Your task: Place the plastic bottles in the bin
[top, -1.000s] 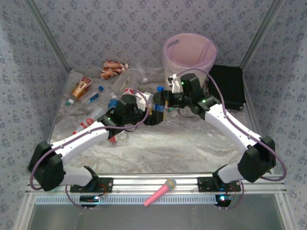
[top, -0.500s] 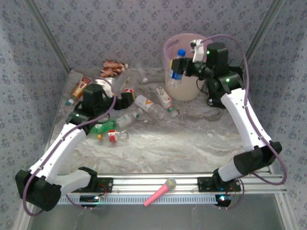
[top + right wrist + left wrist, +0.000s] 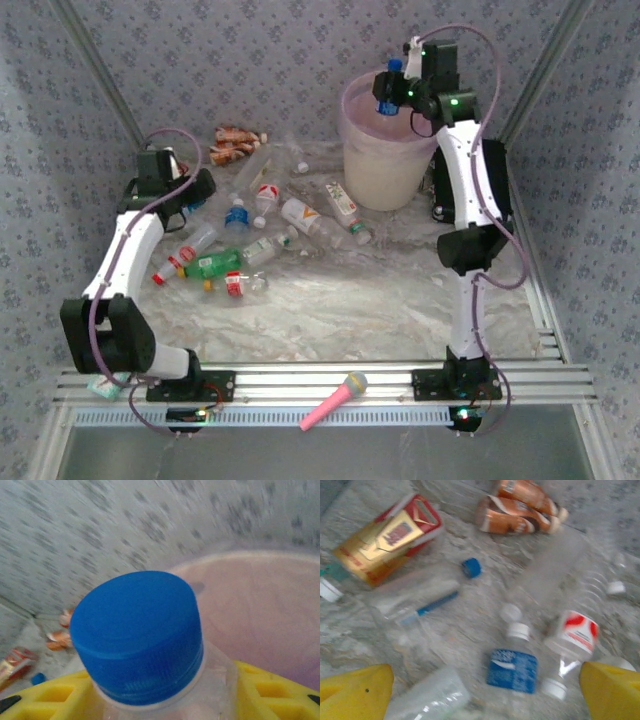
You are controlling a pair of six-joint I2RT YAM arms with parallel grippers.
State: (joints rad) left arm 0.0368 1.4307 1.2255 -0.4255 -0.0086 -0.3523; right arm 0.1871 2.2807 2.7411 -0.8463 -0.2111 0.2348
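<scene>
While the right gripper (image 3: 397,92) is clamping the blue-capped bottle (image 3: 387,88) just below its cap, that bottle is hanging upright above the far-right bin (image 3: 378,170), just inside the pink-lined rim. The right wrist view is showing the cap (image 3: 137,635) rising between the yellow fingers, with the liner beyond it. Judgement: this bottle is sitting at the drop point but is not yet released, so it is not counting as binned. That view is giving only part of the bin's inner wall, so I cannot tell how many bottles are lying inside. The left gripper (image 3: 197,190) is hovering at the far left of the table (image 3: 400,300), jaws standing wide apart and holding nothing. It is looking down on a blue-label bottle (image 3: 512,669), a red-label bottle (image 3: 572,640) and a clear bottle (image 3: 415,597). Roughly a dozen bottles are lying across the left and middle of the table, the nearest right beside the bin, among them a green-label one (image 3: 212,266) and the orange bottles (image 3: 232,140) by the far wall. Judgement: most of the task is waiting to be done, and the left arm is looking set for the next pick. A pink microphone (image 3: 340,392) is lying at the near edge, not part of the job.
</scene>
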